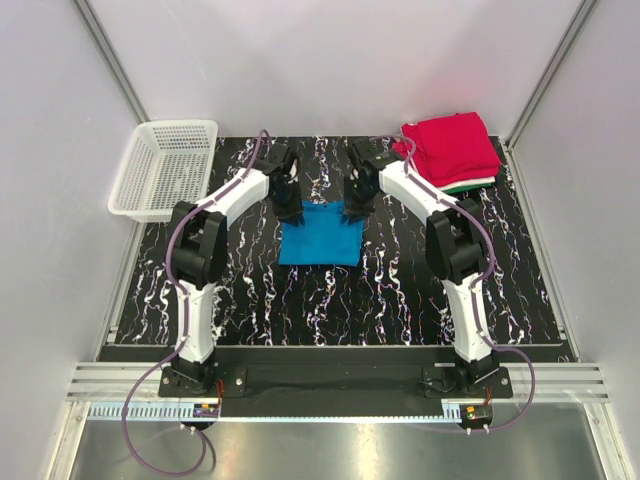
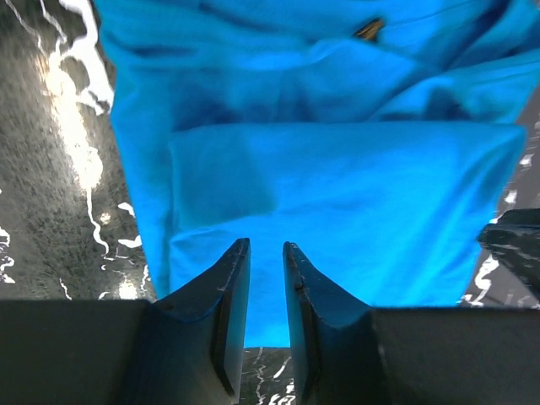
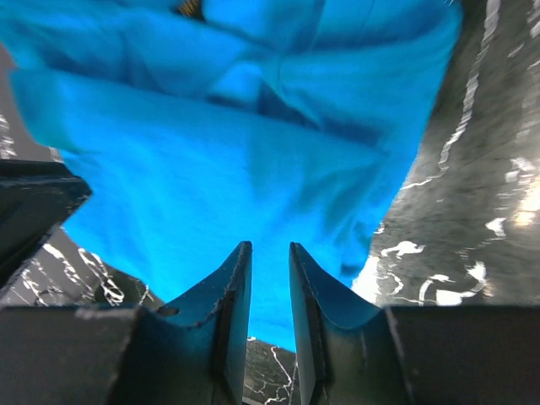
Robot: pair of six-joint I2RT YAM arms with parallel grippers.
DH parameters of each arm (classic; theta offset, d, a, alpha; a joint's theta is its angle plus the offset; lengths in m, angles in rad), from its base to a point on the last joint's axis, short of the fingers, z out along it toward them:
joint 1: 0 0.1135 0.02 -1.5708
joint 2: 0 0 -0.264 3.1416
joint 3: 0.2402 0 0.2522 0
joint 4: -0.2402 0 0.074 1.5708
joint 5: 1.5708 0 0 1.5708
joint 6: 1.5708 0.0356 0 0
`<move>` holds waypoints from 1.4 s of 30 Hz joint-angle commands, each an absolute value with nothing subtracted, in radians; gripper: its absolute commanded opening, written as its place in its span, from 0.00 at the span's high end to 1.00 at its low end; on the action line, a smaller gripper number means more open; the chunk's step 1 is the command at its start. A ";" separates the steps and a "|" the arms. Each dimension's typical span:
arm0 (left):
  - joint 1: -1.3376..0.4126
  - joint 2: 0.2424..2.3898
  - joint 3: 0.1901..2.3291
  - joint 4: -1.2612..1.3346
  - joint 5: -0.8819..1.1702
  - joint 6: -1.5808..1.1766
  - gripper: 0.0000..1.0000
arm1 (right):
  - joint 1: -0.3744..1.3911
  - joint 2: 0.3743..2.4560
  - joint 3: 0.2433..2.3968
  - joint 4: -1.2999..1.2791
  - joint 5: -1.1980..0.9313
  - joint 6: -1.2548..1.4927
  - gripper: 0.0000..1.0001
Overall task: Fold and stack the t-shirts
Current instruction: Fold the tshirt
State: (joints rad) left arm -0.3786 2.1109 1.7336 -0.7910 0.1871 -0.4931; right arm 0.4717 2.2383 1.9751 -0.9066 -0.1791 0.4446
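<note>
The blue t-shirt (image 1: pixel 318 240) lies folded at centre; red-topped stack (image 1: pixel 452 150) back right.

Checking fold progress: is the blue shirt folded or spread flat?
Folded: the blue shirt is a compact rectangle, with overlapping layers visible in both wrist views.

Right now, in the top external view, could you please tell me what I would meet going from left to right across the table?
white mesh basket → left tool → blue t-shirt → right tool → stack of folded t-shirts

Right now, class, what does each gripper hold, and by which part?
Neither holds anything yet: both are open above the blue t-shirt.
</note>
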 commanded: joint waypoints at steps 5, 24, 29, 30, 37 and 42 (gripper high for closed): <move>-0.379 2.117 1.675 -0.724 0.146 -0.459 0.76 | 0.502 2.252 1.872 -0.792 -0.227 0.491 0.70; -0.376 2.158 1.701 -0.749 0.040 -0.492 0.79 | 0.482 2.233 1.839 -0.798 -0.091 0.423 0.71; -0.376 2.163 1.710 -0.778 0.020 -0.506 0.79 | 0.469 2.210 1.833 -0.799 -0.052 0.434 0.71; -0.376 2.163 1.712 -0.782 0.012 -0.512 0.79 | 0.465 2.206 1.833 -0.801 -0.038 0.436 0.71; -0.376 2.152 1.698 -0.799 0.003 -0.520 0.80 | 0.440 2.168 1.825 -0.810 -0.005 0.430 0.70; -0.374 2.137 1.683 -0.802 0.003 -0.522 0.80 | 0.428 2.161 1.799 -0.816 0.026 0.417 0.70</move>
